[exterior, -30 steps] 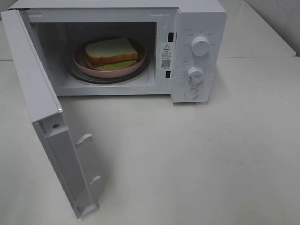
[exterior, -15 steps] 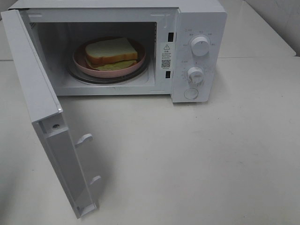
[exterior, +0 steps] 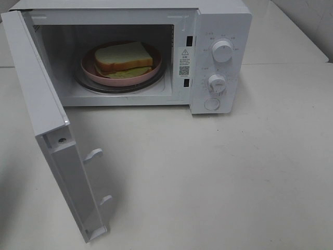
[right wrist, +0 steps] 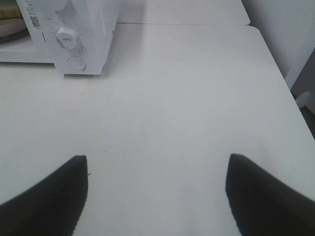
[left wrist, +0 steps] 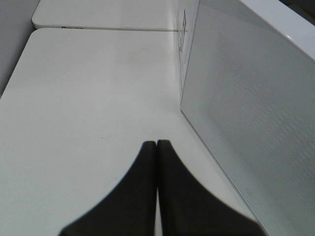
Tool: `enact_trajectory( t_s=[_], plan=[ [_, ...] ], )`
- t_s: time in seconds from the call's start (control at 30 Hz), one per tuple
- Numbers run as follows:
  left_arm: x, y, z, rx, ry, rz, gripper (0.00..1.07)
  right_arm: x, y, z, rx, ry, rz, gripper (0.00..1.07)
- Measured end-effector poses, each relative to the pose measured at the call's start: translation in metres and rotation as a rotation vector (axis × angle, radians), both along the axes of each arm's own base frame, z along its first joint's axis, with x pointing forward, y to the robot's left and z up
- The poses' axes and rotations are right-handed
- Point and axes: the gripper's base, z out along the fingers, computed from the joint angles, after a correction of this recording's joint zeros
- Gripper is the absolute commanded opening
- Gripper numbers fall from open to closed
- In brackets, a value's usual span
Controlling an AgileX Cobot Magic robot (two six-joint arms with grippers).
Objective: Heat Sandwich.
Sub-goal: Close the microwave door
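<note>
Inside the open microwave (exterior: 221, 23), one sandwich (exterior: 124, 56) lies on one plate (exterior: 120, 81).

microwave (exterior: 221, 78) casing looked smooth glossy white plastic | door (left wrist: 246, 98) pane was shiny, finely dotted | table (exterior: 218, 182) was smooth, faintly glossy | plate (exterior: 104, 79) looked glazed | sandwich (exterior: 124, 54) bread was matt, porous | left gripper (left wrist: 156, 145) was matt black

the microwave (exterior: 218, 31) is cropped at the overhead view's top edge, lettering around its dials (exterior: 222, 51) too small to read. the sandwich (exterior: 124, 56) keeps its lower slice mostly hidden; left pincer (left wrist: 156, 143) and right pincer (right wrist: 157, 157) run off wrist-view edges.
</note>
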Motion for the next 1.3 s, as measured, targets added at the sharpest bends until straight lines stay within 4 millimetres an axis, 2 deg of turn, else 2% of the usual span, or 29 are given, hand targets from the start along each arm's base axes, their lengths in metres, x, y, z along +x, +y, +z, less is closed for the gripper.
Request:
enact_trajectory(
  t_s=[0.13, 0.17, 0.27, 0.3, 0.4, 0.53, 0.7, 0.8, 1.0, 1.3],
  plan=[
    [0.016, 0.001, -0.006, 0.003, -0.034, 0.008, 0.0, 0.0, 0.0, 0.0, 0.0, 0.0, 0.0, 0.75],
    [0.023, 0.002, -0.013, 0.006, -0.061, 0.014, 0.0, 0.0, 0.0, 0.0, 0.0, 0.0, 0.0, 0.75],
    [0.029, 0.003, -0.023, 0.009, -0.089, 0.021, 0.0, 0.0, 0.0, 0.0, 0.0, 0.0, 0.0, 0.75],
    [0.033, 0.003, -0.034, 0.014, -0.127, 0.028, 0.0, 0.0, 0.0, 0.0, 0.0, 0.0, 0.0, 0.75],
    [0.036, 0.004, -0.044, 0.019, -0.168, 0.035, 0.0, 0.0, 0.0, 0.0, 0.0, 0.0, 0.0, 0.75],
    [0.039, 0.006, -0.07, 0.033, -0.25, 0.05, 0.0, 0.0, 0.0, 0.0, 0.0, 0.0, 0.0, 0.75],
    [0.042, 0.005, -0.087, 0.055, -0.261, 0.029, 0.0, 0.0, 0.0, 0.0, 0.0, 0.0, 0.0, 0.75],
    [0.045, 0.003, -0.092, 0.062, -0.254, 0.005, 0.0, 0.0, 0.0, 0.0, 0.0, 0.0, 0.0, 0.75],
    [0.055, -0.011, -0.105, 0.035, -0.277, -0.159, 0.0, 0.0, 0.0, 0.0, 0.0, 0.0, 0.0, 0.75],
    [0.061, -0.028, -0.113, -0.031, -0.315, -0.338, 0.0, 0.0, 0.0, 0.0, 0.0, 0.0, 0.0, 0.75]
  ],
)
